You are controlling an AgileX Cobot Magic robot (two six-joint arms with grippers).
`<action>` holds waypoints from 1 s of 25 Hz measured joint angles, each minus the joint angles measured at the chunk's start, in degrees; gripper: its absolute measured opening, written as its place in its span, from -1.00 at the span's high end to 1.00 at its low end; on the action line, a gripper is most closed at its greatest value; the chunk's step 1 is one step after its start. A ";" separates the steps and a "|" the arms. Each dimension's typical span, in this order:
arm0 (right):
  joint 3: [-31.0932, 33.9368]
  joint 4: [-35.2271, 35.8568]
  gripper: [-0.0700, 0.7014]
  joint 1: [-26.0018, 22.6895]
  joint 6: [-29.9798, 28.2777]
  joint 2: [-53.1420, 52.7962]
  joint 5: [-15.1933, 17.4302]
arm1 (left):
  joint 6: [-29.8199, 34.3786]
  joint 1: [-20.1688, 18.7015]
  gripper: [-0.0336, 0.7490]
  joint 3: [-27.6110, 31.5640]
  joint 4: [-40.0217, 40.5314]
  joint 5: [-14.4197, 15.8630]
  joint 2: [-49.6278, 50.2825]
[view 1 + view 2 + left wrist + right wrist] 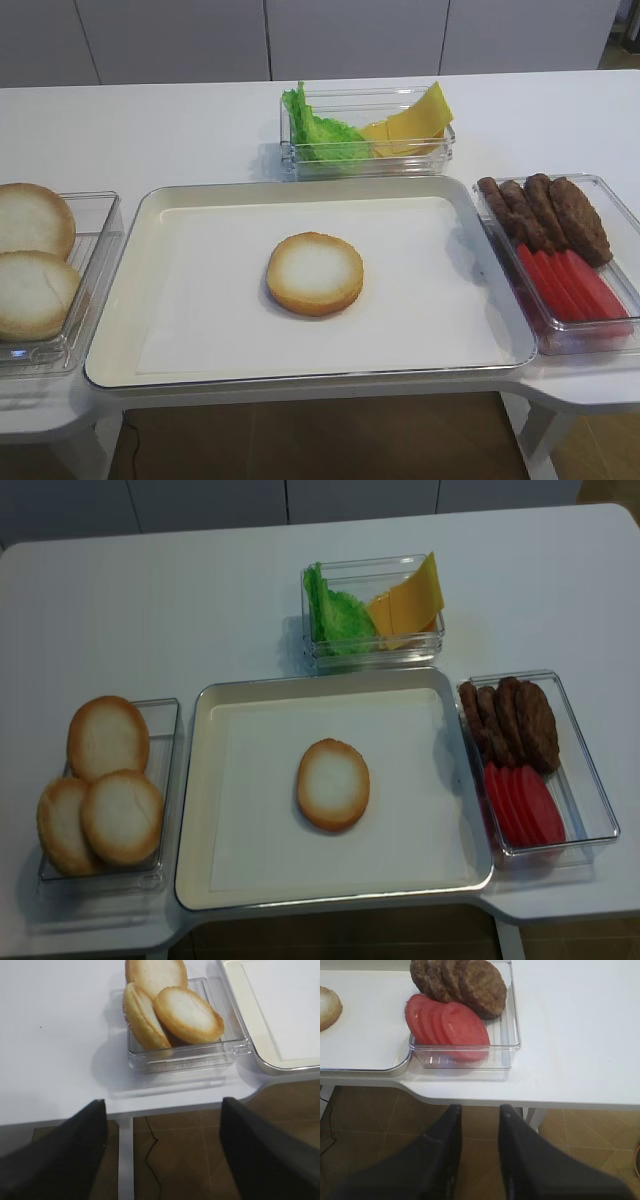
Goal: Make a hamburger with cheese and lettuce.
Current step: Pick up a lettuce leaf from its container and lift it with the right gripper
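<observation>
The hamburger is a single bun half [314, 272] lying cut face up in the middle of the cream tray [180, 215]; it also shows in the overhead view [333, 784] and at the left edge of the right wrist view [327, 1007]. Cheese slices [412, 120] and lettuce [318, 133] stand in a clear box behind the tray, seen too from overhead as cheese [410, 602] and lettuce [336, 616]. My left gripper [162, 1110] is open and empty, off the table's front left edge. My right gripper [479, 1110] is partly open and empty, off the front right edge.
A clear box of spare bun halves [32, 262] [170, 1010] sits left of the tray. A clear box with brown patties [548, 212] and tomato slices [572, 284] [447, 1025] sits right of it. Brown floor lies below the table's front edge.
</observation>
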 joint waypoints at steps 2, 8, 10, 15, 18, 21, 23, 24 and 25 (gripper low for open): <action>0.00 0.00 0.30 0.00 0.00 0.00 0.00 | 0.00 0.00 -0.40 0.00 0.00 0.00 0.00; 0.00 0.00 0.30 0.00 -0.10 0.00 0.00 | 0.00 0.00 -0.40 0.00 0.00 0.00 0.00; 0.00 0.00 0.30 0.00 -0.10 0.00 0.00 | 0.00 0.00 -0.40 0.00 0.00 0.00 0.00; 0.00 0.00 0.30 0.00 -0.10 0.00 0.00 | 0.00 0.00 -0.40 0.00 0.00 0.00 0.00; 0.00 0.00 0.30 0.00 -0.10 0.00 0.00 | 0.00 0.00 -0.40 0.00 0.00 -0.04 0.00; 0.00 0.00 0.30 0.00 -0.10 0.00 0.00 | 0.00 0.00 -0.40 0.00 0.00 -0.14 0.00; 0.00 0.00 0.30 0.00 -0.10 0.00 0.00 | 0.00 0.00 -0.40 0.00 0.00 -0.13 0.00; 0.00 0.00 0.30 0.00 -0.10 0.00 0.00 | 0.00 0.00 -0.40 0.00 0.00 -0.13 0.00; 0.00 0.00 0.30 0.00 -0.10 0.00 0.00 | 0.00 0.00 -0.40 0.00 0.00 -0.13 0.00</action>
